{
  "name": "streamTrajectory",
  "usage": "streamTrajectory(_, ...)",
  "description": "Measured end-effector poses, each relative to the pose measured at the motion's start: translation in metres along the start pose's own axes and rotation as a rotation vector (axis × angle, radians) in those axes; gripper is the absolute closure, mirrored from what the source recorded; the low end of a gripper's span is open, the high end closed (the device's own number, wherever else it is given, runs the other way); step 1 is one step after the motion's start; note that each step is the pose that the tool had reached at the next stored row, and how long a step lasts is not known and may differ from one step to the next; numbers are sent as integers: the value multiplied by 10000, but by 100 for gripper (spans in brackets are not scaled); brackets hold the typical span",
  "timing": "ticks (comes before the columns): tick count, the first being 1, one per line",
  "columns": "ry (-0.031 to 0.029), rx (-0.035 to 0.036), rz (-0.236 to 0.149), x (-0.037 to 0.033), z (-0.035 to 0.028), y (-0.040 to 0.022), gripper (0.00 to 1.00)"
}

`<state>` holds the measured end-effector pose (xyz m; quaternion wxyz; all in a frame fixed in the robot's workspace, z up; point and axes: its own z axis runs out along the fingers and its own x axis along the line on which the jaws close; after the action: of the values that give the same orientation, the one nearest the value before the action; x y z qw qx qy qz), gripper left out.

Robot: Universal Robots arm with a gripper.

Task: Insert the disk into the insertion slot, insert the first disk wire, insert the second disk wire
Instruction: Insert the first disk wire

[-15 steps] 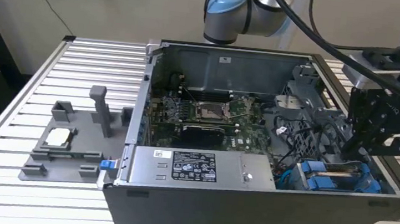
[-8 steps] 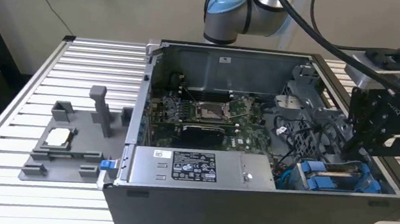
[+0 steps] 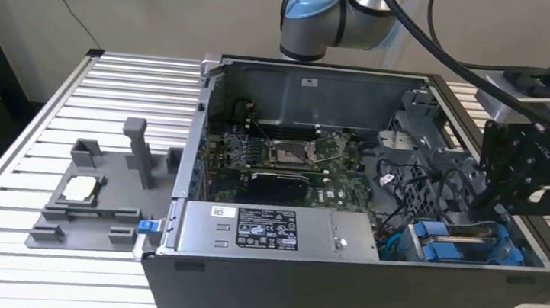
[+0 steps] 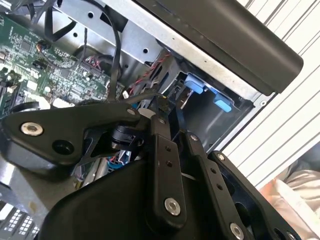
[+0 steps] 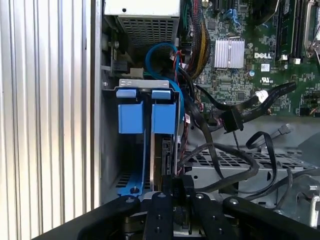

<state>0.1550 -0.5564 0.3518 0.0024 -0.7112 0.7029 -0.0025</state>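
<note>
One computer case (image 3: 342, 295), one insertion slot (image 5: 111, 150), one power supply box (image 3: 348, 234), one fixture tray (image 3: 54, 232), two blue tabs (image 5: 129, 118).

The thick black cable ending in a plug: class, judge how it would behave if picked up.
The black cable probably flops: it bends partway along. Likely light, being fairly thin; its plug may dangle when lifted.

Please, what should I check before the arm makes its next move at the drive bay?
1. Gripper at the insertion slot: ok.
2. Disk standing edge-on inside the slot: ok.
3. Disk pushed fully home: cannot tell.
4. Disk wires plugged in: not ok, a black cable connector hangs free beside the cage.
5. Computer case open on its side, bay reachable: ok.
</note>
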Motion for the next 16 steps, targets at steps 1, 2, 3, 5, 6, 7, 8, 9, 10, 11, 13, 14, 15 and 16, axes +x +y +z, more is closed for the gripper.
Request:
streamTrajectory(1, 2, -75, 0, 1, 2, -13, 81)
streamTrajectory(2, 1, -186, 0, 1, 5, -23, 81)
streamTrajectory(3, 0, -311, 0, 2, 7, -33, 81)
streamTrajectory(5, -5, -548, 1, 2, 13, -54, 81)
streamTrajectory(6, -6, -636, 0, 3, 17, -63, 81)
streamTrajectory(7, -11, -702, 1, 2, 23, -70, 81)
streamTrajectory(8, -12, -766, 2, 3, 28, -77, 81)
streamTrajectory(9, -11, -824, 2, 4, 33, -86, 81)
streamTrajectory(10, -12, -868, 3, 5, 40, -98, 81)
streamTrajectory(11, -13, -893, 4, 7, 49, -114, 81)
streamTrajectory(13, -14, -918, 6, 12, 66, -142, 81)
streamTrajectory(14, -15, -926, 11, 16, 75, -152, 81)
streamTrajectory(15, -17, -936, 18, 20, 85, -157, 81)
streamTrajectory(16, -18, -953, 32, 25, 93, -159, 81)
